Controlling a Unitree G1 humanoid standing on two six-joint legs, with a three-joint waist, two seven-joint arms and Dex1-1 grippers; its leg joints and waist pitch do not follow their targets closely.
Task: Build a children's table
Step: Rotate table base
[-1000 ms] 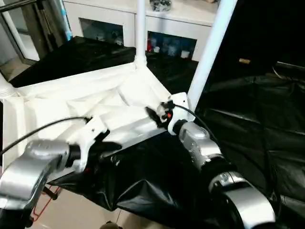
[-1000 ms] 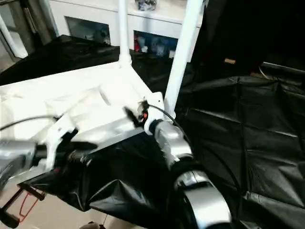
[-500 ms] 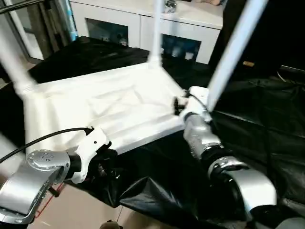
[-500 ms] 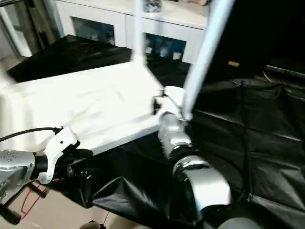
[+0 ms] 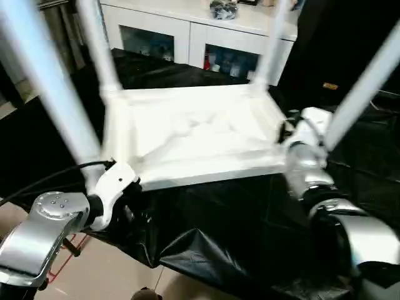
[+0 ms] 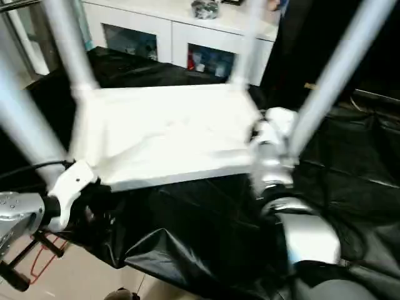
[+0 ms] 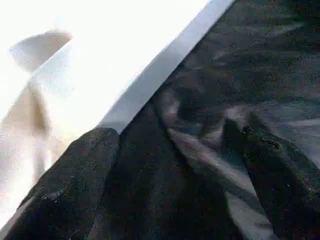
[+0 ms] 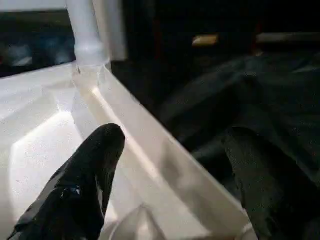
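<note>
Right end effector mid-right of left eye view, at table corner; legs up, frame centre. Left wrist view: left end effector open beside rim. Right wrist view: fingers straddle rim, clamped. Likely flipping next: needs firm rim grip.

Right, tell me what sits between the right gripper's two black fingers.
In the right wrist view, the white plastic table's raised rim is held in the right gripper, between its fingers.

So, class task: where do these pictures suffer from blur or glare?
Left eye view: the near legs smear with motion blur. Left wrist view: the children's table burns out to glaring white. Right wrist view: the right claw's fingers sit out of focus.
</note>
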